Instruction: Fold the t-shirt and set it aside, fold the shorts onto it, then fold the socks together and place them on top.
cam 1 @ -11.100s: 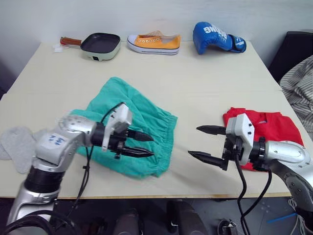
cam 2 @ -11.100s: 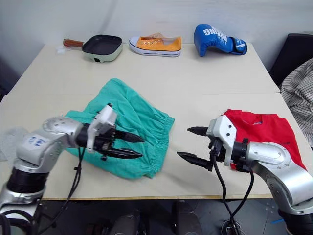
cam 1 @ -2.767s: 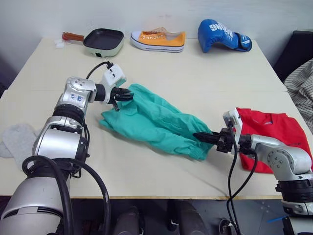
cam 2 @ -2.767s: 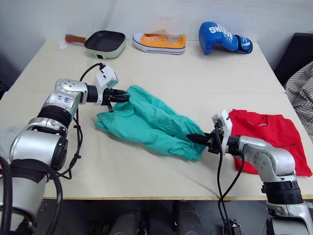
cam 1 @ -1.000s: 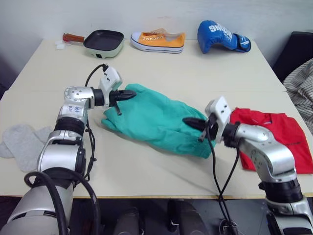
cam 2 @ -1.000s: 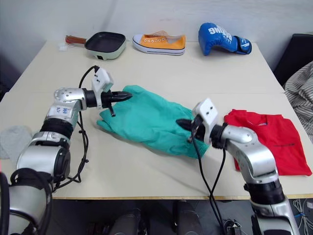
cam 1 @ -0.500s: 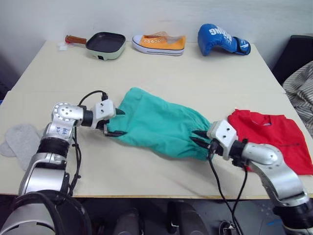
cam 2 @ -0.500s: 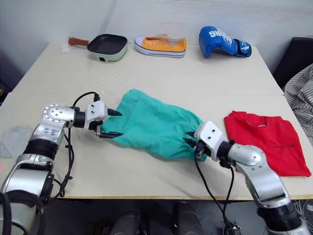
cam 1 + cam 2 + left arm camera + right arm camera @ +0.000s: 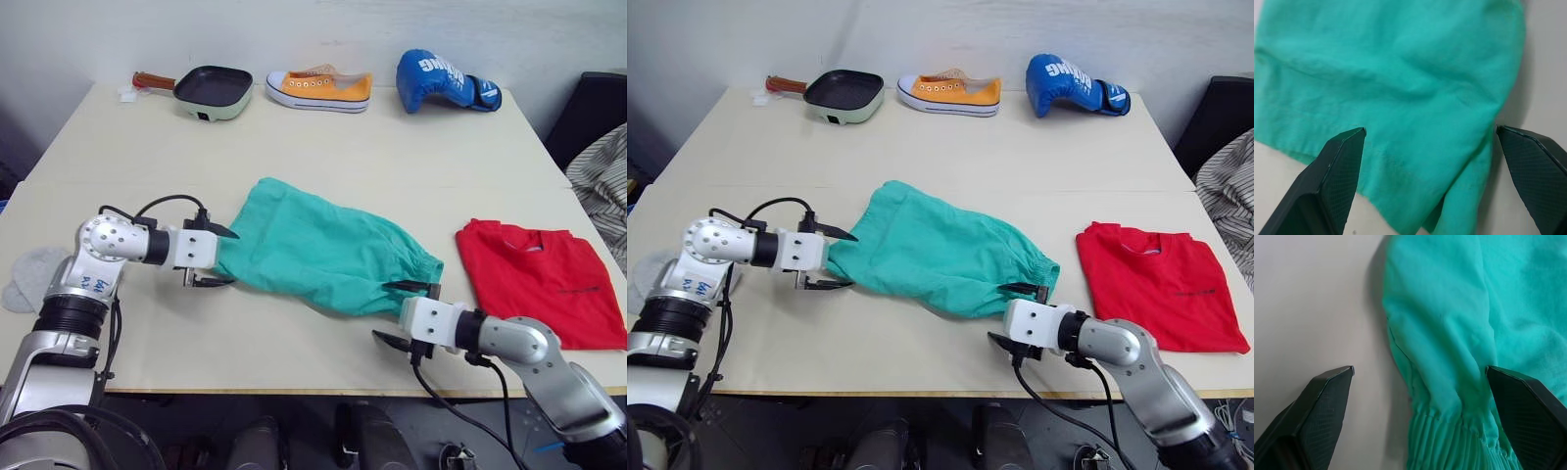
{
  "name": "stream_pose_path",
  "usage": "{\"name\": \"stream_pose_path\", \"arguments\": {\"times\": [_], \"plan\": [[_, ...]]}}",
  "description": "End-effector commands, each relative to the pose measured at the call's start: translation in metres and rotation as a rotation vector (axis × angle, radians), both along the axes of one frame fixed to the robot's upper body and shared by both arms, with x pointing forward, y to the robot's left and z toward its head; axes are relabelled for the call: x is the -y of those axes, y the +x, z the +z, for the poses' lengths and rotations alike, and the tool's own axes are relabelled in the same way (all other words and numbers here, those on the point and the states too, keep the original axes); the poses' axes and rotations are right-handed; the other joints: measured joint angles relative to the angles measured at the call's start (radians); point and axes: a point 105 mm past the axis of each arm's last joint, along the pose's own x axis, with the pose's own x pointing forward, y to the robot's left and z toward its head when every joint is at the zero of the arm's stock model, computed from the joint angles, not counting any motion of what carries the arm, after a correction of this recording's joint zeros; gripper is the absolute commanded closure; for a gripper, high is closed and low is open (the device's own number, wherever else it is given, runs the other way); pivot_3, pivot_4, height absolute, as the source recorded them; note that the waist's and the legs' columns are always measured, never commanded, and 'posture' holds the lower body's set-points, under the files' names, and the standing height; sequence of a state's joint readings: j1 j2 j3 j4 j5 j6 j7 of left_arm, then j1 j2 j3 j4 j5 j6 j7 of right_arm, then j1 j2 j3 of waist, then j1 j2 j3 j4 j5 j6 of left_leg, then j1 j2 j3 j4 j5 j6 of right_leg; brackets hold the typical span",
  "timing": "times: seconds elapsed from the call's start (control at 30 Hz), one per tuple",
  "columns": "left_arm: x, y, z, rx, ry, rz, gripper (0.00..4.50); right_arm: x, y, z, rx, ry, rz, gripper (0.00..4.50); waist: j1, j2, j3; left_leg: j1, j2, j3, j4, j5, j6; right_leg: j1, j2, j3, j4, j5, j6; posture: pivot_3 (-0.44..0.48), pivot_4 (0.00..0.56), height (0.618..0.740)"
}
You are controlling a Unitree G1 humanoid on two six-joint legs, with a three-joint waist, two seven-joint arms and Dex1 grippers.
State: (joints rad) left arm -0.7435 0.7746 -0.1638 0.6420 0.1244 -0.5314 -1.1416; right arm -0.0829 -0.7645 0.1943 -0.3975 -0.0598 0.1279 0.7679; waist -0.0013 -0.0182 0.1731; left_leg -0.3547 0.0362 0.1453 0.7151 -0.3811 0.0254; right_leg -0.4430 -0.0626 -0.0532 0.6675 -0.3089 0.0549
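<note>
A pale beige table (image 9: pixel 323 147) stood against a plain white wall (image 9: pixel 294 34). Along its far edge lay a small green pan (image 9: pixel 206 90), an orange sneaker (image 9: pixel 318 90) and a blue boxing glove (image 9: pixel 441 78). At the right stood a black chair (image 9: pixel 593 108) beside striped cloth (image 9: pixel 602 176).

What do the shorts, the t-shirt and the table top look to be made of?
Shorts: soft matte woven or knit fabric, probably cotton; it creases loosely and the waistband is gathered in fine ribs, seen in the right wrist view. T-shirt: thin matte cloth, likely cotton jersey, lying flat with soft folds. Table: smooth, pale beige, faintly sheened surface, likely laminate or painted board.
</note>
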Motion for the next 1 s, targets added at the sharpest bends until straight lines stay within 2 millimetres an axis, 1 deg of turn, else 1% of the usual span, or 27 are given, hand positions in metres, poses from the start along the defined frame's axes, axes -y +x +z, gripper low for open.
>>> {"name": "stream_pose_path", "arguments": {"times": [0.03,0.1,0.23,0.4,0.47,0.5,0.57,0.63,0.7,0.8,0.87,0.93,1.0], "plan": [[0.003,0.009,-0.004,0.024,0.029,0.000,0.19,0.001,0.011,-0.003,0.037,-0.017,-0.019,0.25,0.002,0.000,0.000,0.000,0.000,0.000,0.000,0.000,0.000,0.000,0.000,0.000,0.000,0.000,0.000,0.000,0.150,0.740],[0.003,0.008,-0.012,-0.010,0.055,-0.019,0.57,0.004,0.015,-0.004,0.047,-0.037,-0.014,0.66,0.001,0.000,0.000,0.001,-0.001,0.000,0.001,0.000,0.000,0.001,-0.001,0.000,0.001,0.000,0.000,0.000,0.150,0.740],[-0.001,0.008,-0.016,-0.036,0.079,-0.018,1.84,0.005,0.017,-0.001,0.047,-0.034,-0.001,2.05,0.002,0.000,0.000,0.001,-0.001,0.000,0.001,0.000,0.000,0.001,-0.002,0.000,0.002,0.000,0.000,0.000,0.150,0.740],[-0.008,-0.010,-0.023,-0.170,0.060,-0.046,3.45,0.003,0.010,0.002,0.018,-0.032,0.065,3.84,-0.002,0.000,0.000,0.001,-0.001,0.000,0.001,0.000,0.000,0.001,-0.001,0.000,0.002,0.000,0.000,0.000,0.150,0.740],[-0.013,-0.029,-0.022,-0.280,0.018,-0.048,4.06,0.006,0.008,0.004,0.006,-0.043,0.103,4.45,-0.006,0.000,0.000,0.001,0.000,0.000,0.000,0.000,0.000,0.001,-0.001,0.000,0.001,0.000,0.000,0.000,0.150,0.740],[-0.014,-0.037,-0.021,-0.321,0.001,-0.052,4.42,0.007,0.007,0.004,0.002,-0.046,0.116,4.50,-0.015,0.001,0.000,0.001,0.000,0.001,0.000,0.000,0.000,0.000,-0.001,0.001,0.001,0.000,0.000,0.000,0.150,0.740],[-0.017,-0.061,-0.021,-0.398,-0.015,-0.052,4.42,0.010,0.003,0.005,-0.014,-0.046,0.157,4.50,-0.027,0.001,0.000,0.001,0.001,0.000,-0.002,0.000,0.000,0.000,-0.001,0.001,0.003,-0.001,-0.001,0.000,0.150,0.740],[-0.022,-0.090,-0.023,-0.479,-0.005,-0.032,4.42,0.017,-0.002,0.004,0.009,-0.099,0.227,4.50,-0.032,0.001,0.000,0.001,0.003,0.000,-0.003,0.000,-0.001,0.000,0.000,0.001,0.002,-0.001,-0.001,0.000,0.150,0.740],[-0.022,-0.111,-0.025,-0.519,-0.008,-0.003,4.42,0.026,-0.007,0.003,0.040,-0.165,0.298,4.50,-0.035,0.002,0.001,0.001,0.003,0.000,-0.005,-0.001,-0.001,0.000,0.001,0.002,0.001,-0.001,-0.002,0.000,0.150,0.740],[-0.018,-0.127,-0.030,-0.507,-0.044,0.076,4.42,0.047,-0.008,0.003,0.083,-0.258,0.355,4.50,-0.024,0.003,0.002,0.002,0.003,0.000,-0.006,-0.001,-0.001,0.000,0.000,0.002,-0.003,-0.001,-0.002,0.000,0.150,0.740],[-0.016,-0.136,-0.036,-0.507,-0.055,0.117,4.42,0.057,-0.006,0.005,0.094,-0.275,0.366,4.50,-0.018,0.004,0.002,0.003,0.003,-0.001,-0.006,-0.001,-0.001,0.002,-0.001,0.002,-0.004,-0.001,-0.002,0.000,0.150,0.740],[-0.013,-0.141,-0.043,-0.491,-0.074,0.159,4.42,0.062,-0.004,0.007,0.096,-0.284,0.373,4.50,-0.018,0.004,0.002,0.004,0.003,-0.001,-0.005,-0.001,-0.001,0.004,-0.001,0.002,-0.004,-0.001,-0.002,0.000,0.150,0.740],[-0.011,-0.139,-0.047,-0.457,-0.101,0.208,4.42,0.063,-0.005,0.007,0.089,-0.287,0.392,4.50,-0.017,0.004,0.002,0.004,0.003,-0.001,-0.005,-0.001,-0.001,0.004,-0.001,0.002,-0.004,-0.001,-0.002,0.000,0.150,0.740]]}}
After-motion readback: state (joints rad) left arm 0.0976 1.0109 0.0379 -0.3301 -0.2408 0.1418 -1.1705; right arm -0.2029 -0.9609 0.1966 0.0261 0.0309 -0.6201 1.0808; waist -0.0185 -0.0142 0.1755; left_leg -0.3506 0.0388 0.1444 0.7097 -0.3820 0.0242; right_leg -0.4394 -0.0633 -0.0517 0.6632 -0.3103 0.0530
